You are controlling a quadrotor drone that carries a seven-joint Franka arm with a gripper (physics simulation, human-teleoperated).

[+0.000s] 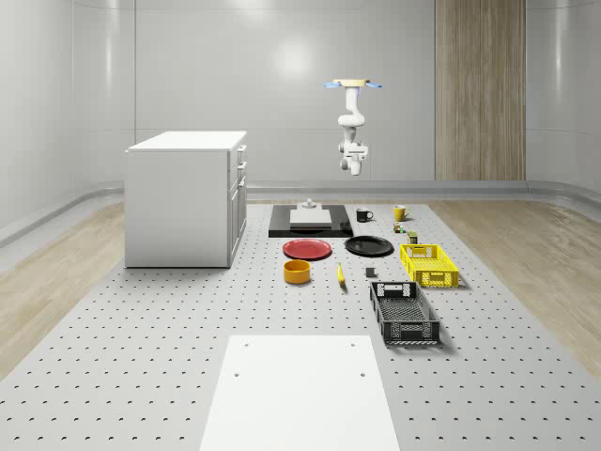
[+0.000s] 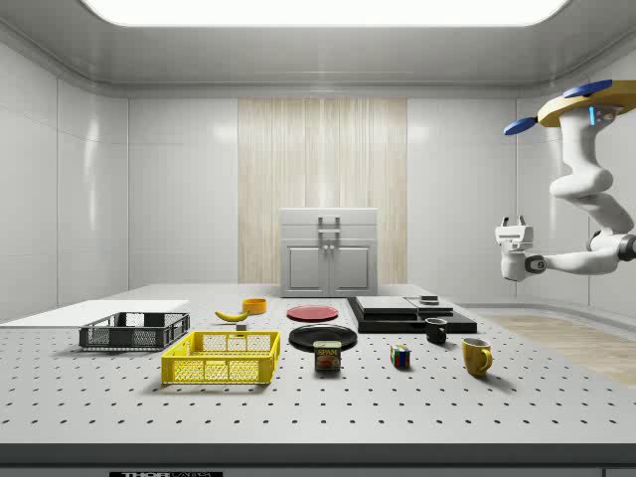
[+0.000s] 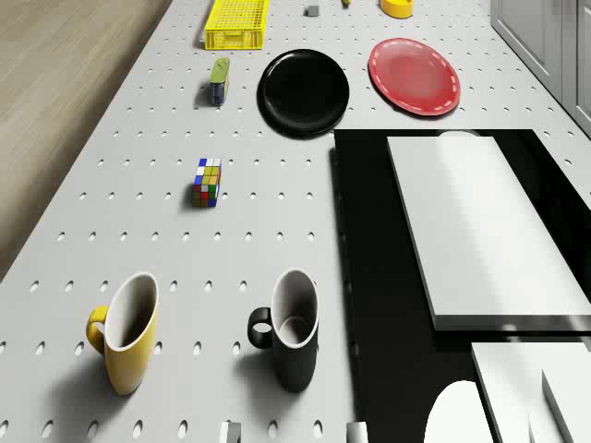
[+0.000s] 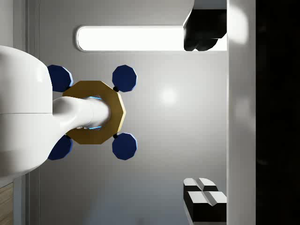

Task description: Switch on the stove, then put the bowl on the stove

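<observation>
Remote-station record, single moment. In the drone view the bowl [image 3: 397, 7] was cut by the frame edge, so I saw only part of its rim, and the stove [image 3: 369, 277] also ran out of frame on two sides. I could not make out any switch or indicator on the stove, nor whether it was on. In the side view the bowl [image 2: 254, 305] was small and almost wholly in view, with the banana [image 2: 232, 315] lying just beside it.

The bowl [image 1: 298, 272] was a low, round, orange-yellow vessel standing upright with its mouth open to the ceiling. It rested on the perforated table [image 1: 141, 357], just in front of the red plate [image 1: 308, 249]. That plate lay between it and the stove [image 1: 282, 225], a black slab bearing a white block.

The drone [image 2: 586, 99] hovered high over the far end of the table, beyond the stove and near the black mug [image 1: 363, 215]. The arm hung below it, and the gripper [image 2: 514, 221] was turned upward, well above the table. In the wrist view the gripper [image 4: 197, 115] had its fingers spread wide with nothing between them, framing the drone's [image 4: 93, 112] underside.
</observation>
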